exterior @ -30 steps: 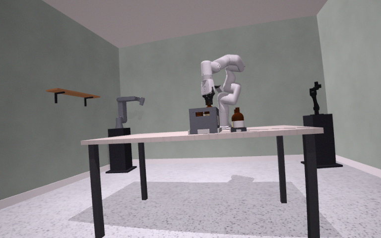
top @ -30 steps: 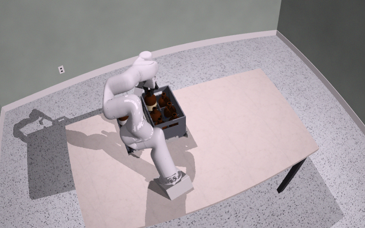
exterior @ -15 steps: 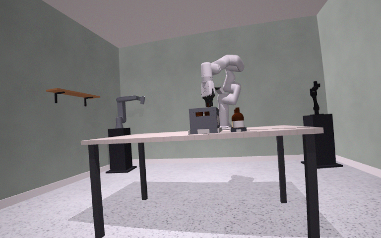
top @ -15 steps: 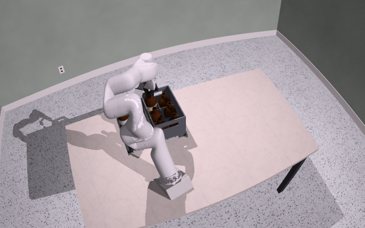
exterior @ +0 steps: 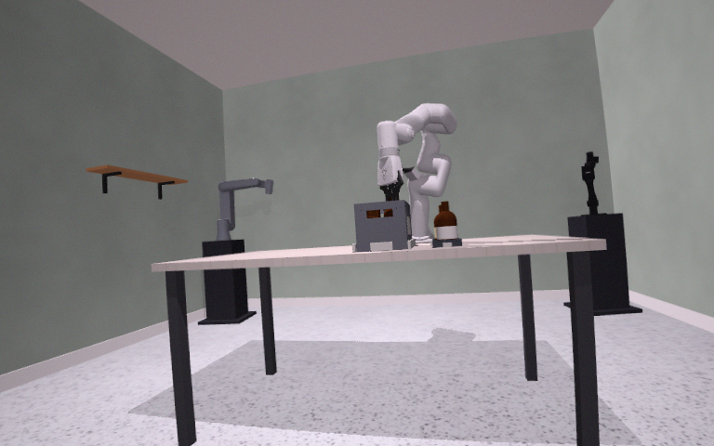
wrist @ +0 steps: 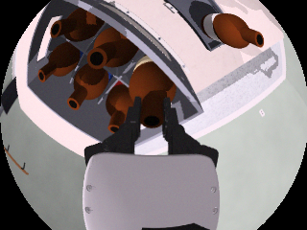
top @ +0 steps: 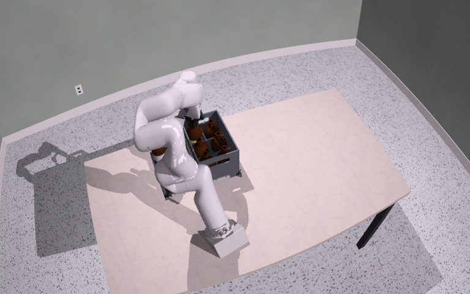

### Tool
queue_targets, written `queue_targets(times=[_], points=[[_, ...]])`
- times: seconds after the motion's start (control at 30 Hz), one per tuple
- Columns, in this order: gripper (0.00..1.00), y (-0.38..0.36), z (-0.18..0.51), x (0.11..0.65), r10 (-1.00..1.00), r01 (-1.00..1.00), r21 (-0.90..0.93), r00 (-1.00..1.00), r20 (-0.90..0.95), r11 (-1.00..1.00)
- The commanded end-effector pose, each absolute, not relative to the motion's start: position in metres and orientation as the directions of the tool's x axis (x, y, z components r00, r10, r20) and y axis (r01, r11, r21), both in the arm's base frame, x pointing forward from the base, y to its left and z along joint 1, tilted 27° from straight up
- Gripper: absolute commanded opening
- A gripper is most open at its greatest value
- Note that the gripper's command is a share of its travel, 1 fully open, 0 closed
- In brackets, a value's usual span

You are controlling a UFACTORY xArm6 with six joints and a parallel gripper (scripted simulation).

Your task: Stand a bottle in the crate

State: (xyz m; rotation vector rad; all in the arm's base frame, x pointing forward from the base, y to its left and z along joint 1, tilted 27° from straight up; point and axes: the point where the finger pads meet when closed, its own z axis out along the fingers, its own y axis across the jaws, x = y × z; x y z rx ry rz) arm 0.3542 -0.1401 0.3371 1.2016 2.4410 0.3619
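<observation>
Black gripper [wrist: 153, 117] fingers are clamped on the neck of a brown bottle [wrist: 149, 86] at the wrist view's centre, its body sunk into the crate [wrist: 168, 73] cell nearest the tray. Beyond it, left of centre, 5 more bottles [wrist: 96, 57] stand in the other cells. Farther off, at the upper right of that view, the tray [wrist: 190, 0] holds 2 bottles [wrist: 233, 29]. In the exterior view the crate [exterior: 381, 225] rests on the table [exterior: 350, 255].

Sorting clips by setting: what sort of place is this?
Likely a robot lab or test room: a white arm bolted to a table, a second grey arm on a pedestal, bare green walls.
</observation>
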Motion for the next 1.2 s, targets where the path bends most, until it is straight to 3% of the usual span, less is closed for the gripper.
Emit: queue_targets(times=[0.0,1.17], points=[[0.0,-0.1404,0.3364,0.3562,0.799,0.696,0.396,-0.552,-0.237,0.599],[0.0,-0.1401,0.3308,0.3591,0.799,0.696,0.396,-0.552,-0.237,0.599]])
